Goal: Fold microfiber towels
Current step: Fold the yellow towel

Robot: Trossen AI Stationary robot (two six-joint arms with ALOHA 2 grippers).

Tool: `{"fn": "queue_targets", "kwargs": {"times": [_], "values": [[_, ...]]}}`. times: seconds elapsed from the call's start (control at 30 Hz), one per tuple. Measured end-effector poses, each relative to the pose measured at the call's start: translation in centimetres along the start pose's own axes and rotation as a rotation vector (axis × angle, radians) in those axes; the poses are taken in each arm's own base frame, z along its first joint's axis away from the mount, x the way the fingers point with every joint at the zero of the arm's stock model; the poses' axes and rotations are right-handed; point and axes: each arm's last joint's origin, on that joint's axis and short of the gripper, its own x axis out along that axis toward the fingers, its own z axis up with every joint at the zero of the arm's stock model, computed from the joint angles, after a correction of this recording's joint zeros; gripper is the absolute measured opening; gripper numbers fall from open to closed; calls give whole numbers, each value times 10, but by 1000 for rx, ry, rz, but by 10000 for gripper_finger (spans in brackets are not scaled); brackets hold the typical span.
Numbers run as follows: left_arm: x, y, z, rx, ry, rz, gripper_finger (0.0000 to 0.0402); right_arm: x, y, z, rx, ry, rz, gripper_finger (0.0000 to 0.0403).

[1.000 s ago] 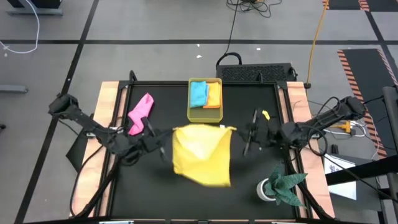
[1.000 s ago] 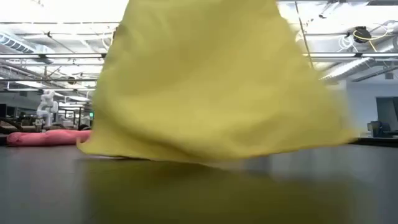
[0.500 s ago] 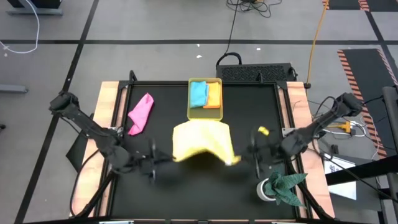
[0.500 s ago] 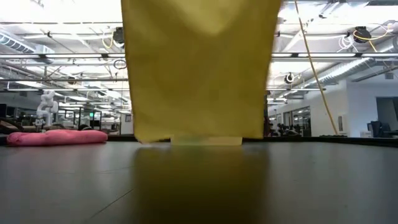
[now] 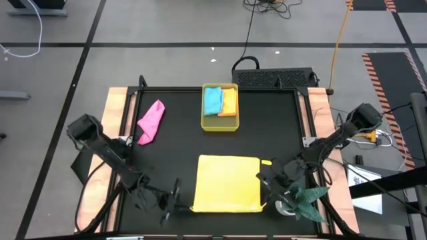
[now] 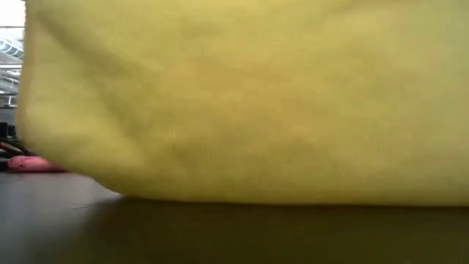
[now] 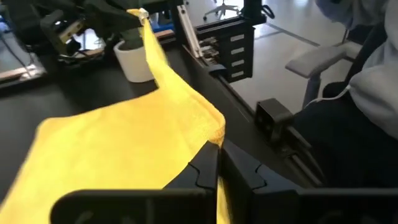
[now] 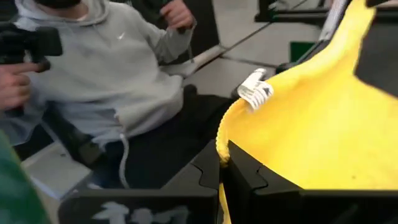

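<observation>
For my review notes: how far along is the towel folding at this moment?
Done: the blue towel and orange towel lie in the yellow tray. In hand: the yellow towel lies spread flat, left gripper and right gripper each shut on a corner. Left: folding it, then the pink towel, untouched.

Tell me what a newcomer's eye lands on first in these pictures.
The yellow towel stands out first, spread flat on the black table near its front edge, with the left gripper and the right gripper each shut on one of its front corners. Next come the pink towel at the back left and the yellow tray holding folded blue and orange towels.
</observation>
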Motion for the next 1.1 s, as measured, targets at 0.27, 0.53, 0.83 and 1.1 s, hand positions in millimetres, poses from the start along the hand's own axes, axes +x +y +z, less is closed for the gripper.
{"fn": "queue_targets", "kwargs": {"times": [0.27, 0.53, 0.83, 1.1], "values": [[11, -1, -10, -44, -17, 79, 15, 2, -2, -6, 69, 43, 14, 0], [12, 44, -1, -13, 6, 458, 5, -27, -14, 0, 125, 52, -492, 0], [19, 98, -16, -45, 143, 670, 4, -46, -23, -6, 203, 89, -776, 0], [21, 86, -7, -22, 69, 534, 12, -40, -10, -6, 193, 100, -613, 0]]}}
